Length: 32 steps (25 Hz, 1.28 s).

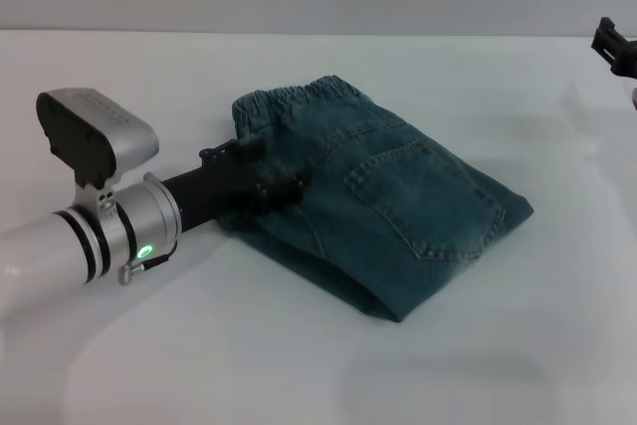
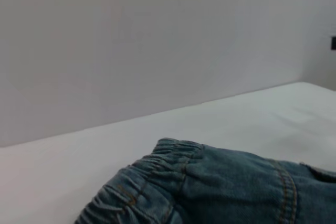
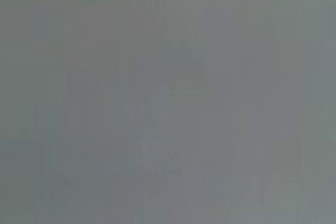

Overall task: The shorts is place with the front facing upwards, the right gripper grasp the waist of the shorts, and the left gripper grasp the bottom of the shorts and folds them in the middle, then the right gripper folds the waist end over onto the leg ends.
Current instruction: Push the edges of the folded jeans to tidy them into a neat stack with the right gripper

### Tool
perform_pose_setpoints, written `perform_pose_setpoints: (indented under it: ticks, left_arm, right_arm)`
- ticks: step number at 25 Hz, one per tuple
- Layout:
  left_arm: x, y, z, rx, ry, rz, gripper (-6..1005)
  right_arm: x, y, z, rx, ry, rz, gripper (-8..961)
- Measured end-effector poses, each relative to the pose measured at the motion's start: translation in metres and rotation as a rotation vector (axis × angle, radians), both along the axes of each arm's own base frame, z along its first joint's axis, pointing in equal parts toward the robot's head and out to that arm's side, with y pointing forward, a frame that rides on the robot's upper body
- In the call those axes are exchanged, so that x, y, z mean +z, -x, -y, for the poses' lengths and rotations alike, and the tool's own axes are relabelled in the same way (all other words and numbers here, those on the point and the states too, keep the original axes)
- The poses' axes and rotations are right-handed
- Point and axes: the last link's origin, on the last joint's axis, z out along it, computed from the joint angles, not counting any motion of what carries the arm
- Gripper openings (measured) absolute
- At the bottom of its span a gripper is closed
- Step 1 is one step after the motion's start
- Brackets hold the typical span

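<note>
The blue-green denim shorts (image 1: 398,216) lie folded on the white table (image 1: 299,365), back patch pocket (image 1: 423,201) facing up. The gathered waist end (image 1: 299,99) is at the far left of the bundle and also shows at the bottom of the left wrist view as ruffled elastic (image 2: 152,174). My left gripper (image 1: 267,184) reaches in from the left, its black claw lying against the near left edge of the denim, just below the waistband. A black piece of my right gripper (image 1: 615,47) shows at the far right edge, well away from the shorts. The leg hems are hidden.
A pale wall (image 2: 157,40) stands behind the table's far edge. The right wrist view is a uniform grey with nothing to make out. Bare tabletop surrounds the shorts on all sides.
</note>
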Motion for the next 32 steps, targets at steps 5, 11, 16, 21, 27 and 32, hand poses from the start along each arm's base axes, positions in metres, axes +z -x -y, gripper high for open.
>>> perform_pose_setpoints:
  ticks: [5,11,16,21,27,32]
  left_arm:
    - [-0.002,0.002,0.004,-0.025,-0.004,-0.025,827]
    - [-0.002,0.005,0.006,-0.036,-0.01,-0.037,827]
    - [-0.002,0.006,0.007,-0.047,-0.014,-0.05,827]
    - [-0.002,0.008,0.009,-0.048,-0.009,-0.059,827]
    - [-0.003,0.011,0.011,-0.048,-0.009,-0.064,827]
    - [-0.003,0.011,0.012,-0.05,-0.01,-0.066,827]
  right_arm:
    - [0.0,0.0,0.0,0.0,-0.005,0.001,786]
    - [-0.001,0.0,0.0,0.001,-0.004,-0.001,786]
    - [-0.001,0.001,-0.001,0.002,-0.006,-0.009,786]
    - [-0.001,0.001,0.0,-0.002,-0.008,-0.025,786]
    - [-0.001,0.001,0.0,-0.003,-0.009,-0.025,786]
    - [0.0,0.001,-0.001,-0.002,-0.01,-0.023,787]
